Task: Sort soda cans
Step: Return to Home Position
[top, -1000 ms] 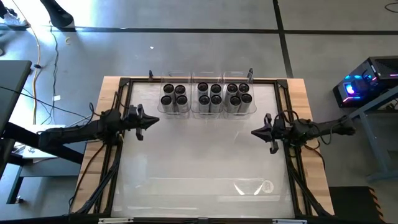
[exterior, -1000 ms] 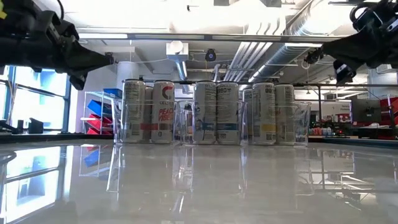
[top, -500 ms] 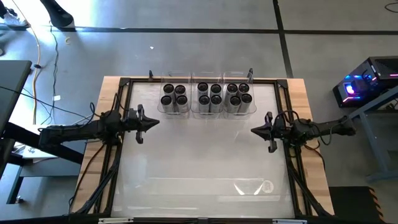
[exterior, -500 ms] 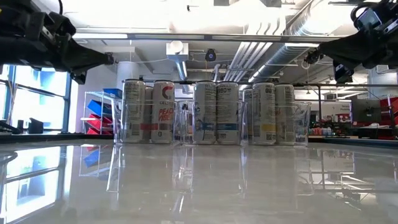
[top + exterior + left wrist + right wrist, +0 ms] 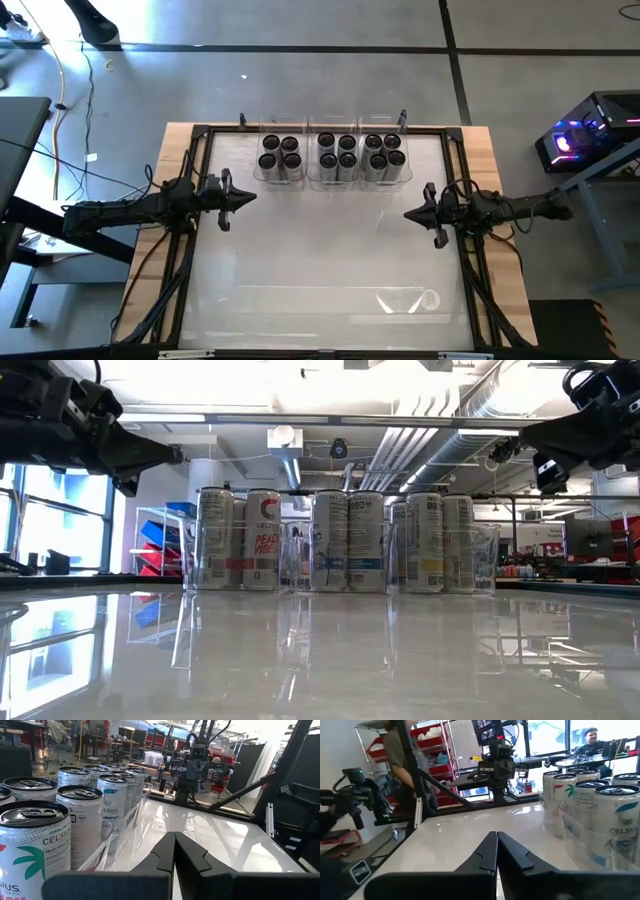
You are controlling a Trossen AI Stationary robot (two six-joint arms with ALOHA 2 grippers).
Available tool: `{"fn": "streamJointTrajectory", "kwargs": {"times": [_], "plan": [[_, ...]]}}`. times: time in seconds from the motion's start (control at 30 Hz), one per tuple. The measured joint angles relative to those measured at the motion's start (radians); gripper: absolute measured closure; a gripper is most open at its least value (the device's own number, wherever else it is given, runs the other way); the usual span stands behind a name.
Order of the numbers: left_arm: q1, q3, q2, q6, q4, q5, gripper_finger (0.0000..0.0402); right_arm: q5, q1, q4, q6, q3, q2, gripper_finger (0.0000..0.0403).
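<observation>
Left arm: stretched out level, pointing inward toward the right arm.
Left gripper (image 5: 247, 197): fingers (image 5: 165, 852) pressed together, holding nothing.
Right arm: stretched out level, pointing inward toward the left arm.
Right gripper (image 5: 409, 212): fingers (image 5: 487, 851) pressed together, holding nothing.
</observation>
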Motion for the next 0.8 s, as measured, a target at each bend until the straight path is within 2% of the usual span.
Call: {"fn": "streamJointTrajectory", "kwargs": {"times": [0.2, 0.37, 0.8], "plan": [[0.0, 0.0, 0.0, 0.0, 0.0, 0.0, 0.0401, -0.07, -0.073, -0.003, -0.024, 0.0, 0.0, 0.0403], [0.0, 0.0, 0.0, 0.0, 0.0, 0.0, 0.0401, -0.042, -0.127, -0.007, 0.008, 0.0, 0.0, 0.0403], [0.0, 0.0, 0.0, 0.0, 0.0, 0.0, 0.0401, -0.042, -0.136, -0.008, 0.023, 0.0, 0.0, 0.0403]]}}
